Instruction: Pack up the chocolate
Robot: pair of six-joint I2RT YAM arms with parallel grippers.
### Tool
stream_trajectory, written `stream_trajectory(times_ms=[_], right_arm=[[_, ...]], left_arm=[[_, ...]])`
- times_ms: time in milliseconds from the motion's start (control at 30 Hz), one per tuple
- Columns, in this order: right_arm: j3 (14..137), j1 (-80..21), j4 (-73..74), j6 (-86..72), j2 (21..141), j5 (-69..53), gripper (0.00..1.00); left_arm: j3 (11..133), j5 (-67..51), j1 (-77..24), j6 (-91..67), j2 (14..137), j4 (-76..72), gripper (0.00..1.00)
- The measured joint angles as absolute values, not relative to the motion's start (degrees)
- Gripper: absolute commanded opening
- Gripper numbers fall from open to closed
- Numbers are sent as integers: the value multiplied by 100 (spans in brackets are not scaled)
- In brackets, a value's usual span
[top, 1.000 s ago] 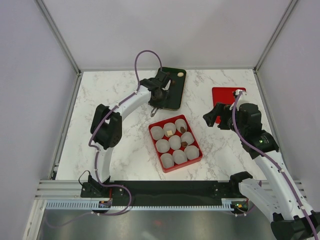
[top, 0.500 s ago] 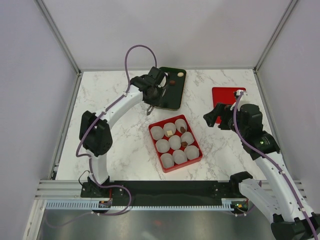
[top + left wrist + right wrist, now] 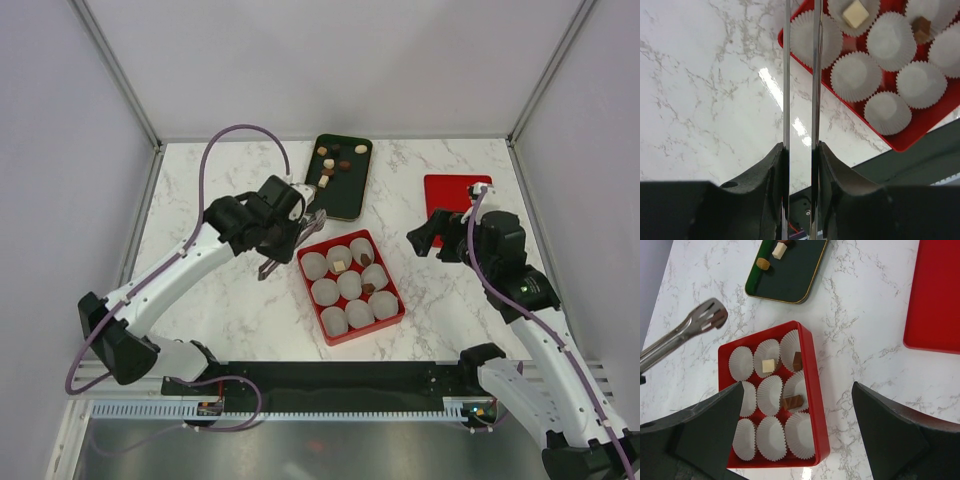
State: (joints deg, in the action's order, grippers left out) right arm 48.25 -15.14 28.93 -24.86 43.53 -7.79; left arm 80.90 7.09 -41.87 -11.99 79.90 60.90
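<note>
Several chocolate pieces (image 3: 338, 160) lie on a dark tray (image 3: 345, 195) at the back. The red box (image 3: 392, 318) of white paper cups holds a cream cube (image 3: 768, 365) and two brown pieces (image 3: 797, 361), (image 3: 792, 402). My left gripper (image 3: 298, 222) is shut on metal tongs (image 3: 272, 262) just left of the box's far corner. In the left wrist view the tongs' blades (image 3: 786, 75) run up from my left gripper (image 3: 801, 147) and out of frame. The tongs' tips (image 3: 712, 316) hold a brown chocolate between them. My right gripper (image 3: 432, 232), (image 3: 797, 385) hangs open right of the box.
A flat red lid (image 3: 452, 192), (image 3: 935, 295) lies at the back right. The marble table (image 3: 210, 200) ends at grey walls on the left, right and back. A black rail (image 3: 330, 378) runs along the near edge.
The left arm swung from over the dark tray toward the near left, carrying the tongs to the box's far-left corner. The tray's chocolates are now uncovered. The right arm stayed still.
</note>
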Motion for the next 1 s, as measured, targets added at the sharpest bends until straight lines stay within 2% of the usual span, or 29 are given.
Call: stream_trajectory(times_ms=[200, 1000], right_arm=[[4786, -1514, 2893, -2491, 4257, -819, 98], [4786, -1514, 2891, -2569, 4147, -917, 98]], left_arm=[[7658, 617, -4657, -1439, 7481, 6383, 35], [7266, 593, -4674, -1562, 7647, 6274, 38]])
